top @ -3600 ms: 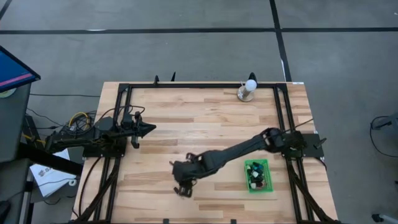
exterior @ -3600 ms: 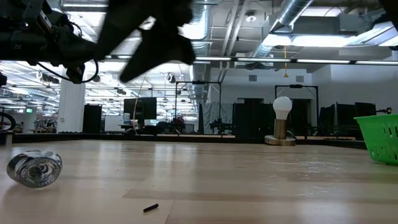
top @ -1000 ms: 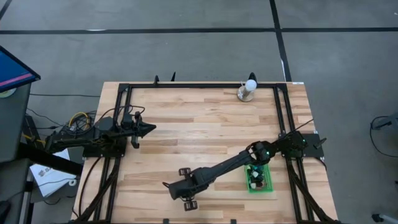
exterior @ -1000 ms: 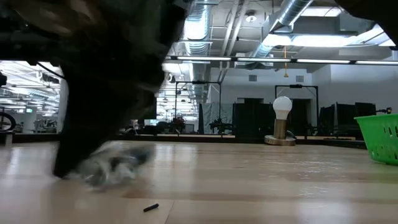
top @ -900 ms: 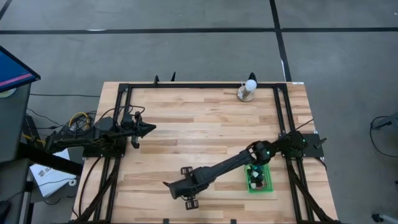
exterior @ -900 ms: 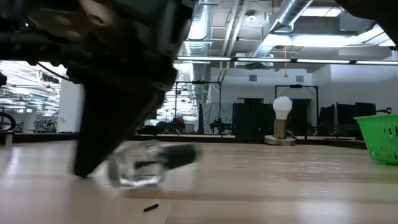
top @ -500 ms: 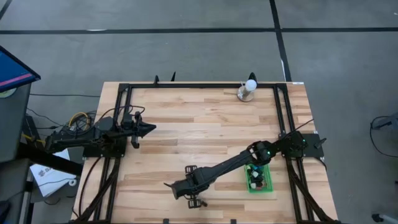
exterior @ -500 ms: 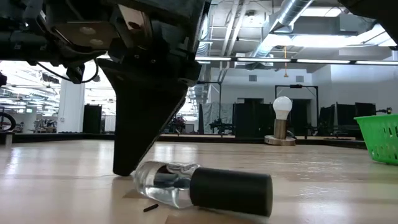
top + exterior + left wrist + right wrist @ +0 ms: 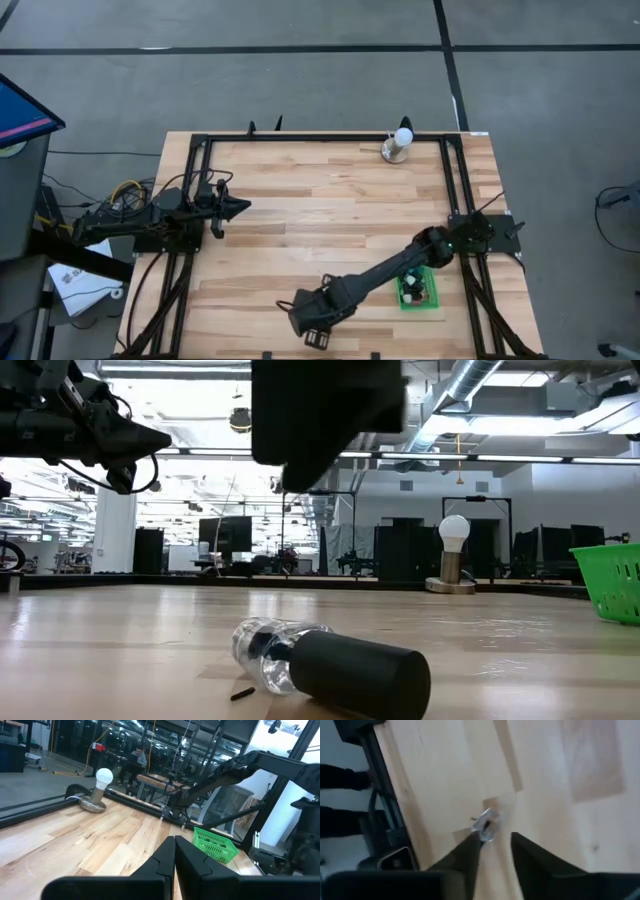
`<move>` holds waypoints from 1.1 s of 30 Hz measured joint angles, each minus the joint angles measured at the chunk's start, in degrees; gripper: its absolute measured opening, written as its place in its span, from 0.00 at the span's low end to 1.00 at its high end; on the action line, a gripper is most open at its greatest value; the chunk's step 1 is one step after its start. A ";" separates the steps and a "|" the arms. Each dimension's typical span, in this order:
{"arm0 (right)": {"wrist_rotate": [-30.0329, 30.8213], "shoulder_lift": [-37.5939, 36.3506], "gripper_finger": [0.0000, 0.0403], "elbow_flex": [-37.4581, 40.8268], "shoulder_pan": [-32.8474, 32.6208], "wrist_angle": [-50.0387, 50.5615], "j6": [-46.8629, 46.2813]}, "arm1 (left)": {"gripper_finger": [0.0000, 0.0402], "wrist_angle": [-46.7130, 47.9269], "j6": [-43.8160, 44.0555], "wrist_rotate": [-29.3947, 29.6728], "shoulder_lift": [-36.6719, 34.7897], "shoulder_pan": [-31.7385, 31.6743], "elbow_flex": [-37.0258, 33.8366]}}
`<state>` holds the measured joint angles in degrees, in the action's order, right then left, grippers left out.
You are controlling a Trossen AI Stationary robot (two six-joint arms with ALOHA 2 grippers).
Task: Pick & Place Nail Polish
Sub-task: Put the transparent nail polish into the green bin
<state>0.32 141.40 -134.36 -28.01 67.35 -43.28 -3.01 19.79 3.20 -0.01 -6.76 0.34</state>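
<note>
High view — the right arm is stretched diagonally from its mount at the frame's right edge toward the lower centre, where the right end effector [image 9: 318, 336] is held over the desk [image 9: 330, 210] near its front edge. The bottle itself is hidden under the arm here. A green basket [image 9: 417, 287] with small bottles inside is seen at lower right, partly covered by the arm — judged to be the drop-off. The left arm is parked at the frame's left, its left end effector [image 9: 236, 207] pointed inward. A white ball on a metal base [image 9: 398, 146] stands at the upper edge, well apart.

Low view — one nail polish bottle [image 9: 330, 663], clear body and dark cap, is seen lying on its side at lower centre, cap toward the camera. The dark bulk of the right arm hangs above it, not touching. A lying bottle is judged hard to pinch; it may roll.

Left wrist view — the left end effector's two fingers are pressed together, tips meeting, nothing between them. Basket and white ball are seen beyond.

Right wrist view — the clear bottle [image 9: 487, 824] is seen just past the two dark fingers [image 9: 467, 852], which are parted with a gap and nothing held — lined up, it is judged, for another grasp.
</note>
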 joint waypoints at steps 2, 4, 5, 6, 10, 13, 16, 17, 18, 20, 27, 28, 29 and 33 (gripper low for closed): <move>-0.70 0.65 0.33 -0.07 -0.60 -0.15 -3.57 | 0.01 -0.02 0.02 0.00 0.00 0.00 0.01; -0.75 1.53 0.42 -0.05 -1.18 -0.33 -6.72 | 0.01 0.01 0.00 0.00 0.00 0.00 0.00; -0.73 1.67 0.47 0.02 -1.40 -0.13 -7.93 | 0.01 0.00 0.02 0.00 0.00 0.00 0.00; -0.74 1.69 0.51 0.06 -1.60 -0.16 -9.09 | 0.01 0.00 0.01 0.00 0.00 0.00 0.00; 0.05 1.37 0.59 -0.10 -1.71 -0.45 -12.29 | 0.01 0.00 0.01 0.00 0.00 0.00 0.00; 1.35 1.47 0.59 -0.09 -1.86 -0.43 -12.91 | 0.01 0.00 0.02 0.00 0.00 0.00 0.02; 1.31 2.60 0.56 -0.07 -2.11 -1.80 -13.14 | 0.01 0.00 0.02 0.00 0.00 0.00 0.00; 0.92 3.19 0.55 -0.01 -2.32 -2.34 -13.34 | 0.01 0.00 0.02 0.00 0.00 0.00 0.00; 0.87 3.65 0.54 0.29 -2.58 -1.72 -13.37 | 0.01 0.00 0.02 0.00 0.00 0.00 0.00; 0.58 4.32 0.53 0.37 -3.17 -2.84 -13.56 | 0.01 0.00 0.02 0.00 0.00 0.00 0.00; -0.30 6.11 0.49 1.21 -4.13 -2.70 -15.55 | 0.01 0.00 0.01 0.00 0.00 0.00 0.00; -0.26 6.35 0.49 1.31 -4.13 -2.03 -15.65 | 0.01 0.03 0.02 0.00 0.00 0.00 0.00; -0.11 6.43 0.49 1.35 -4.12 -1.74 -15.49 | 0.01 0.01 0.00 0.00 0.00 0.00 0.00; -0.12 7.39 0.47 1.09 -4.11 -2.17 -15.29 | 0.01 -0.02 0.00 0.00 0.00 0.00 0.01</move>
<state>0.21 148.79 -133.27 -32.12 65.18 -58.57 -3.02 19.79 3.20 -0.01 -6.76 0.35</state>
